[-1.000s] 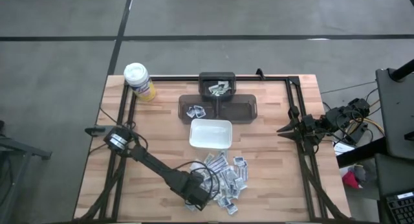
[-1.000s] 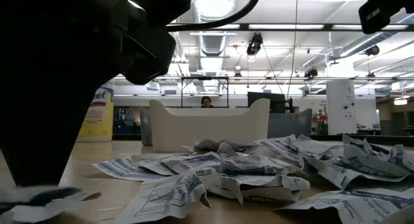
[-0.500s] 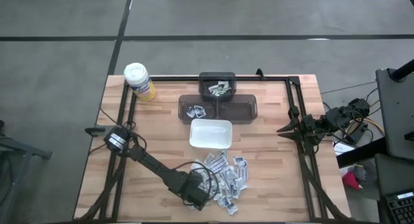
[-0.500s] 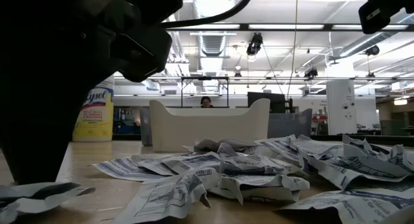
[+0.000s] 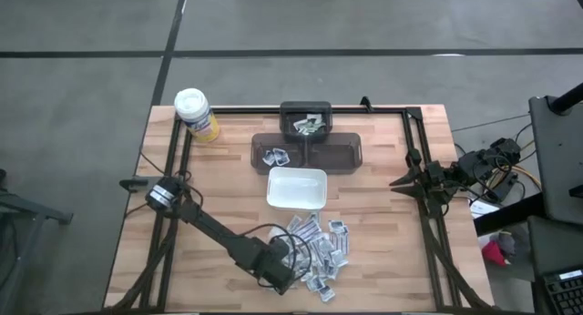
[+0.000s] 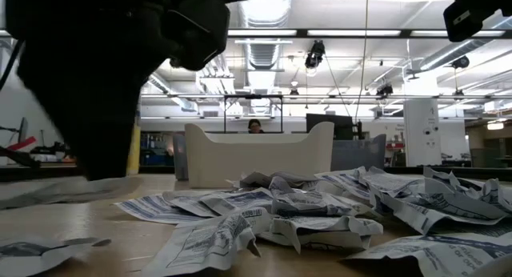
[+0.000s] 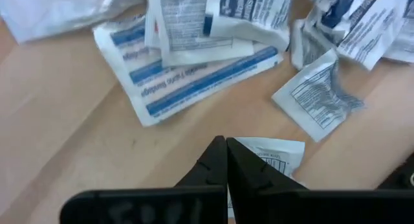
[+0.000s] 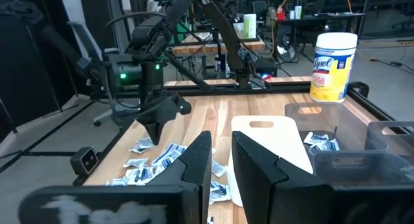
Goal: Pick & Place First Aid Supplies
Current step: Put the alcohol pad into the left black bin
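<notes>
The left gripper [image 7: 226, 153] hangs just above the wooden table [image 5: 228, 192], at the near left edge of the pile of first aid packets [image 5: 319, 247], its 2 fingers pressed together on 1 white packet [image 7: 275, 153] with dark print. More packets lie scattered just beyond it. Past the pile sits a white dish [image 5: 296, 188], then dark bins [image 5: 337, 152] holding a few packets. The right gripper [image 5: 398, 181] waits at the table's right edge, fingers narrowly apart, holding nothing.
</notes>
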Action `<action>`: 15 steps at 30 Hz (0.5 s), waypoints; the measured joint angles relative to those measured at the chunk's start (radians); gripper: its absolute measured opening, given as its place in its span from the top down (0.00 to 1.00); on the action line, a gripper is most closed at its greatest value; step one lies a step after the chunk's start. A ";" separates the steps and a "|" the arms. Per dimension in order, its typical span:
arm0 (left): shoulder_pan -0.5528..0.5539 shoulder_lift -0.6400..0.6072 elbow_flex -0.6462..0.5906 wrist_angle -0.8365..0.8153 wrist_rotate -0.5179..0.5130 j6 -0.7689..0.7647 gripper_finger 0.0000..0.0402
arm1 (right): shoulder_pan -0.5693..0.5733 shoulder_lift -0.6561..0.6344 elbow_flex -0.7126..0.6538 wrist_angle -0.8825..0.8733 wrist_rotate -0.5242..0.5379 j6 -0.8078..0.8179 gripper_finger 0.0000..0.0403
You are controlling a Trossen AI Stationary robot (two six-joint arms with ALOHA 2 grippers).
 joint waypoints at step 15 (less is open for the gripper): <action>0.035 -0.100 0.119 -0.012 -0.613 0.151 1.00 | 0.000 0.000 0.000 -0.001 0.000 0.000 0.85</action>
